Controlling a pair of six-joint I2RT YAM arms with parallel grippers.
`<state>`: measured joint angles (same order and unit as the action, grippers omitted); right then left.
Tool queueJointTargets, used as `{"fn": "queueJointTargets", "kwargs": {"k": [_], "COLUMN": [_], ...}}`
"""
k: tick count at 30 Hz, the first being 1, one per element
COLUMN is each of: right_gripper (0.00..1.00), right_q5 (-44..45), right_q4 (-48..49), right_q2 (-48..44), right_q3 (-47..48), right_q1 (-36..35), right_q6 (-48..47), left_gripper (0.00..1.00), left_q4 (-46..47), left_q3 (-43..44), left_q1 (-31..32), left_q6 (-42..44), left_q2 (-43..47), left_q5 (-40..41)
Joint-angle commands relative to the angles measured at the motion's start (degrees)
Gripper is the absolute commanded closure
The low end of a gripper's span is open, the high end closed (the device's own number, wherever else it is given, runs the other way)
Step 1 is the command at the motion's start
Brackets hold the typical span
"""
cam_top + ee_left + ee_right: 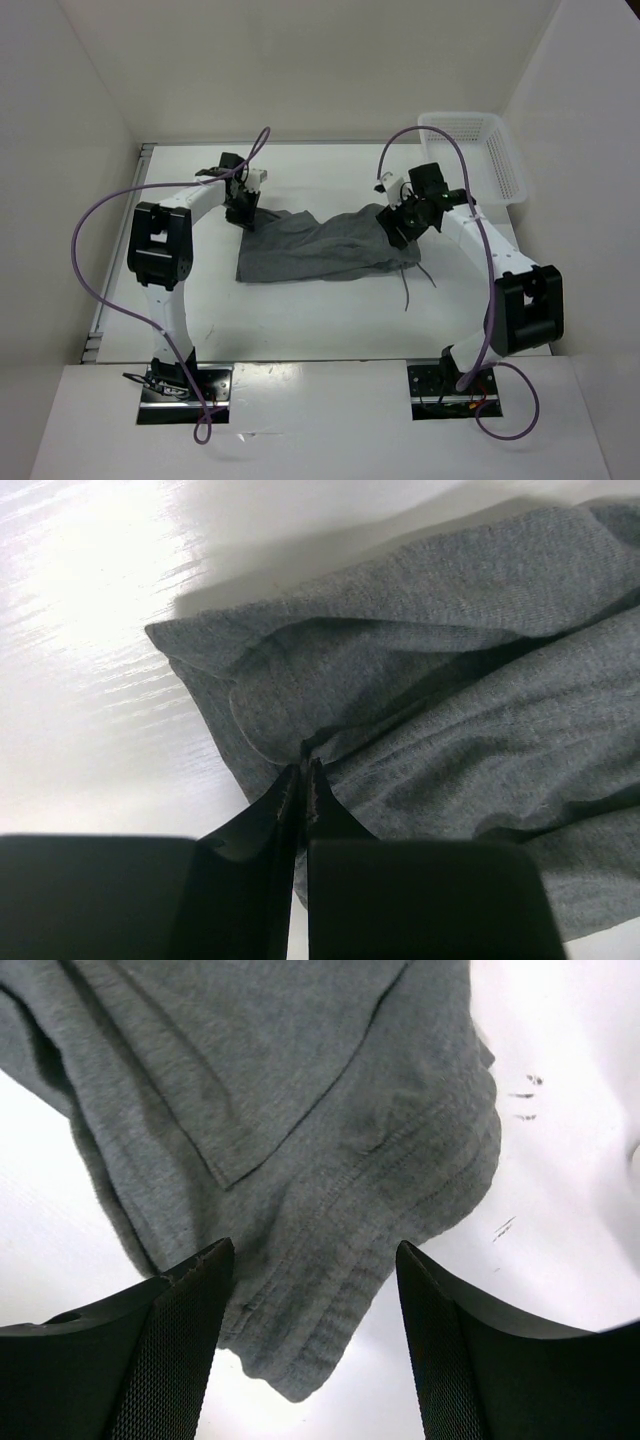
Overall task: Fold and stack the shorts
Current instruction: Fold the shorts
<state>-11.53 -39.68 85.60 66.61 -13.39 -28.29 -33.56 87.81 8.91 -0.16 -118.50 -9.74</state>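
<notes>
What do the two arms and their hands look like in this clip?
The left arm and right arm are white tubular links with chunky black joint housings. A purple cable loops along each. The left hand and right hand have matte black tapered fingers; the right's inner pads show a fine mesh texture. No markings visible.

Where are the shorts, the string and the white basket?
shorts (320,250), top view, middle of the grey fabric.
drawstring (405,290), top view, the loose dangling strand.
white basket (508,165), top view, its right mesh wall.
</notes>
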Motion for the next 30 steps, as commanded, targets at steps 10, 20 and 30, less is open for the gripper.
{"fn": "queueJointTargets", "kwargs": {"k": [10, 20, 30], "right_gripper": [0.26, 0.21, 0.29], "right_q5": [-2.2, 4.1, 5.9], "right_q4": [-4.9, 1.2, 2.8], "right_q2": [-7.7, -7.1, -6.5], "right_q3": [0.0, -6.0, -9.7], "right_q1": [-7.4, -10.6, -10.6], "right_q6": [-7.3, -7.3, -7.8], "left_gripper": [1.0, 0.63, 0.93], "left_q4": [-1.7, -4.1, -2.7], "left_q3": [-0.1, -1.4, -3.5], "left_q1": [-0.1, -0.1, -0.1], "left_q6": [0.2, 0.2, 0.2], "left_q2": [4.0, 5.7, 6.3], "left_q5": [-0.5, 0.1, -1.6]}}
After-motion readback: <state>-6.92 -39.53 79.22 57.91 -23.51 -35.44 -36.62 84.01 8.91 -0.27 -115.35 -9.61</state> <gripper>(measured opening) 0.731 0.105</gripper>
